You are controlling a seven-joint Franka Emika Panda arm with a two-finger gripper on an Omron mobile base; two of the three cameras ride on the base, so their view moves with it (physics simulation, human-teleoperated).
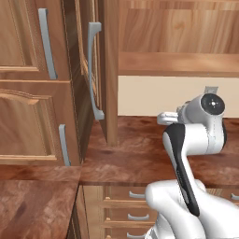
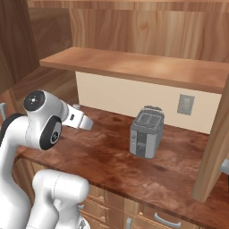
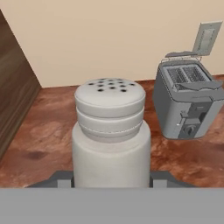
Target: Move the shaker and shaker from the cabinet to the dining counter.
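The shaker [image 3: 111,135] is being gripped upright between the fingers of the hand [image 3: 111,180], above the worktop [image 3: 39,140], so it can be carried to the dining counter.

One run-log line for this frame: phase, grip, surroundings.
phase: carrying | gripper: shut on shaker, upright | below: kitchen worktop | nearby: toaster | cabinet door: open

Evenly and softly lit throughout, rendered – no glare, no harsh highlights. Sharp from near to far, no blur or edge distortion. Faint soft shadows under the wooden shelf [image 2: 134,67] and beside the toaster [image 2: 146,132] – dim along the cabinet door [image 1: 106,70]. Mottled sheen on the worktop [image 2: 103,156].
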